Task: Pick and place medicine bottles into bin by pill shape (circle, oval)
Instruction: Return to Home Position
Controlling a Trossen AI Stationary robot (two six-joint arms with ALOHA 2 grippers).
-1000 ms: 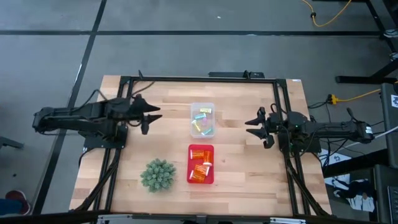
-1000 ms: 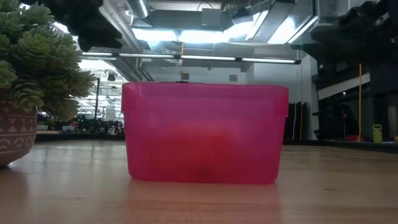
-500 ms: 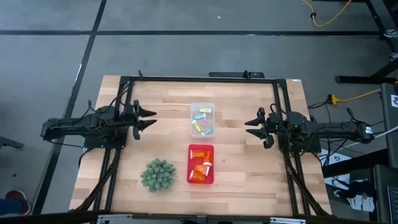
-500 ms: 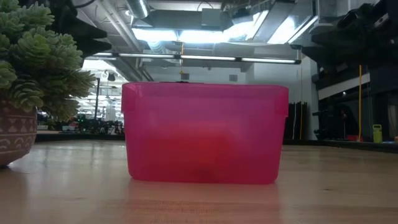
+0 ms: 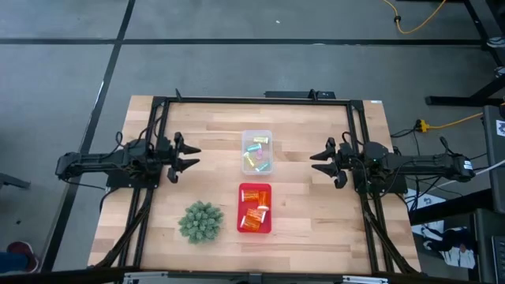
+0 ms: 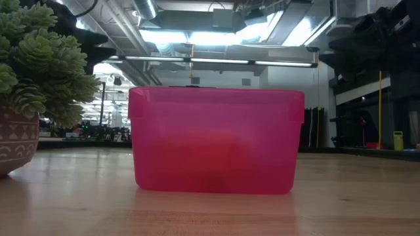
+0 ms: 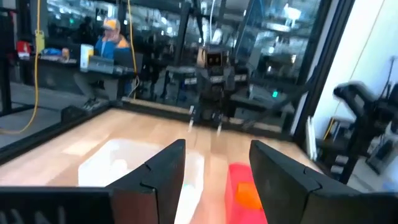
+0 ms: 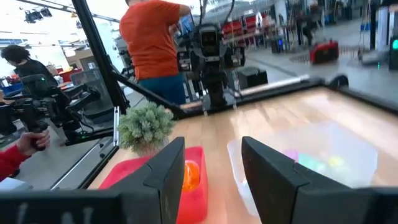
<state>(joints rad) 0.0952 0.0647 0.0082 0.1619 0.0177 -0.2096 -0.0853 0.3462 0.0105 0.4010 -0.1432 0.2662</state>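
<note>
Bottles (image 5: 252, 213) inside red bin (image 5: 255, 185), clear bin (image 5: 256, 132) | left gripper (image 5: 194, 156) parted, empty, well apart | right gripper (image 5: 312, 162) parted, empty, well apart

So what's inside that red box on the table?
Small orange pill bottles with white caps lie jumbled in the red bin. They overlap, so an exact count, and anything beneath them, is hidden.

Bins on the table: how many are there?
2. A clear bin sits mid-table holding pastel vials; a red bin sits near it, beside the green plant, holding orange bottles. None seem hidden.
</note>
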